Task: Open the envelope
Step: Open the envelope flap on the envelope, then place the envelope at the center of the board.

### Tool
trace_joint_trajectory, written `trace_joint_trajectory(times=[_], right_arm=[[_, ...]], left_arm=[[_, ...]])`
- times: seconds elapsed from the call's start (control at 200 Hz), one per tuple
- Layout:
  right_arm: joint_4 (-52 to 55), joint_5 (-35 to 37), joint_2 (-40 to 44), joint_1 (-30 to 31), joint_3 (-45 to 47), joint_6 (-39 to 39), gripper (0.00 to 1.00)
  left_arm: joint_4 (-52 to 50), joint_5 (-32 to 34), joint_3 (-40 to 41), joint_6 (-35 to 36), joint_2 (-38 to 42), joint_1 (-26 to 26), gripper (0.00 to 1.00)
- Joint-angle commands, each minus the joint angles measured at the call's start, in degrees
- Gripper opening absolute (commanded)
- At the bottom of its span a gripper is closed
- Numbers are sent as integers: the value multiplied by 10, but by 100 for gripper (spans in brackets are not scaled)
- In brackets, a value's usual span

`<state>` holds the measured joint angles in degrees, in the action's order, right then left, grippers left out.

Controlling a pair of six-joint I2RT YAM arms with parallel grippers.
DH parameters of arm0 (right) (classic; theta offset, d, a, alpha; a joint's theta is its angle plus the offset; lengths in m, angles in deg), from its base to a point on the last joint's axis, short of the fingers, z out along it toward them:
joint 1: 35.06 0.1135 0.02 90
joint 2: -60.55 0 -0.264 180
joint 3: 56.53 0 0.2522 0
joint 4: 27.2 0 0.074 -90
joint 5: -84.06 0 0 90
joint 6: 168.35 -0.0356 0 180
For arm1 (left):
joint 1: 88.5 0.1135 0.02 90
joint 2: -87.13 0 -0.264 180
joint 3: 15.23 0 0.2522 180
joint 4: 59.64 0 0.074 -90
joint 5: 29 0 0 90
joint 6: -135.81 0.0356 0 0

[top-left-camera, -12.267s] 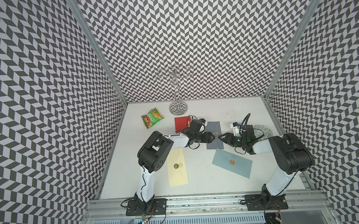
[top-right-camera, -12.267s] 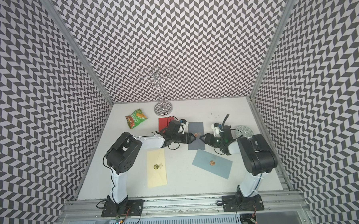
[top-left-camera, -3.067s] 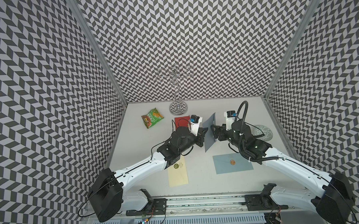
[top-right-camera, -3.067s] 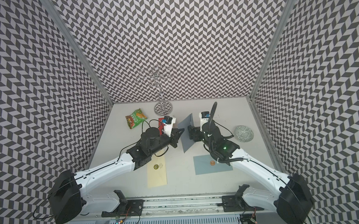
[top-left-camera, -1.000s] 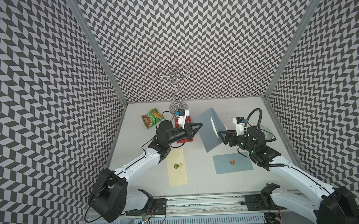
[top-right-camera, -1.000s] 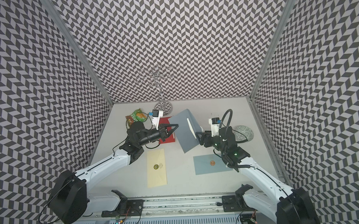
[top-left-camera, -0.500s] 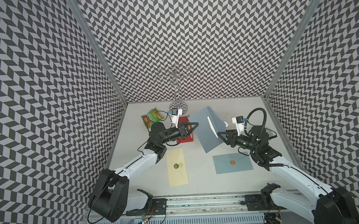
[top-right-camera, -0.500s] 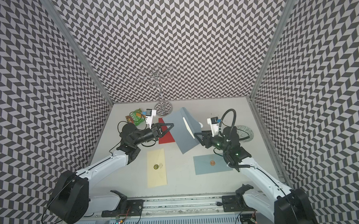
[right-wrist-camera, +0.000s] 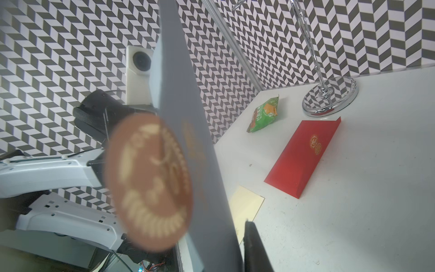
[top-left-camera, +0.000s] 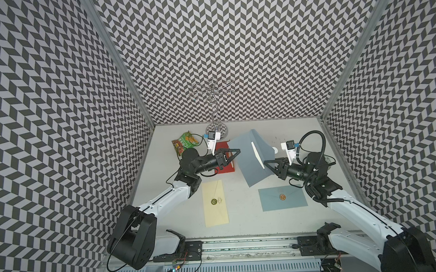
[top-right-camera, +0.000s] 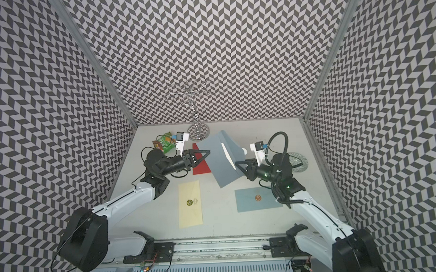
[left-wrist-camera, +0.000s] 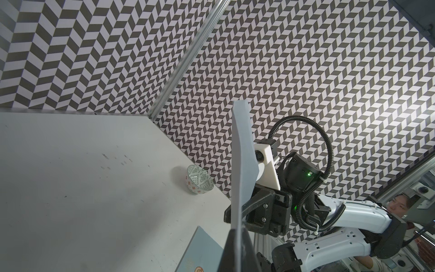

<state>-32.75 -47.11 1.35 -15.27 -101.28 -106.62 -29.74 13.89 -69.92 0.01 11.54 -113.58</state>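
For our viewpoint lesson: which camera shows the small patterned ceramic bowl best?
Left wrist view: the patterned ceramic bowl shows whole, unobstructed. In both top views the right arm partly hides it; the right wrist view misses it.

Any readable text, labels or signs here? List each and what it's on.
Nothing reads cleanly.
Wax seal on the held blue envelope: raised lettering, blurred.
Red envelope: gold emblem, too small.
Snack bag: print, too small.
Cream envelope and flat blue envelope: seal marks, too small.

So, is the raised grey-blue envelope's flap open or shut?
Open: in both top views the flap stands away from the grey-blue envelope, baring a white edge inside.
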Motion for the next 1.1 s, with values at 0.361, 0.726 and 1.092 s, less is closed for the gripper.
trace_joint_trajectory(times=[0.361, 0.726, 1.092], right_arm=[[39, 217, -22, -16, 11, -38, 0], [-81, 23, -272, -91, -21, -128, 0], [-112, 44, -442, -57, -112, -144, 0]], left_arm=[[-124, 107, 1, 63, 12, 3, 50], [-169, 161, 18, 90, 48, 3, 50], [-172, 168, 31, 92, 62, 2, 50]])
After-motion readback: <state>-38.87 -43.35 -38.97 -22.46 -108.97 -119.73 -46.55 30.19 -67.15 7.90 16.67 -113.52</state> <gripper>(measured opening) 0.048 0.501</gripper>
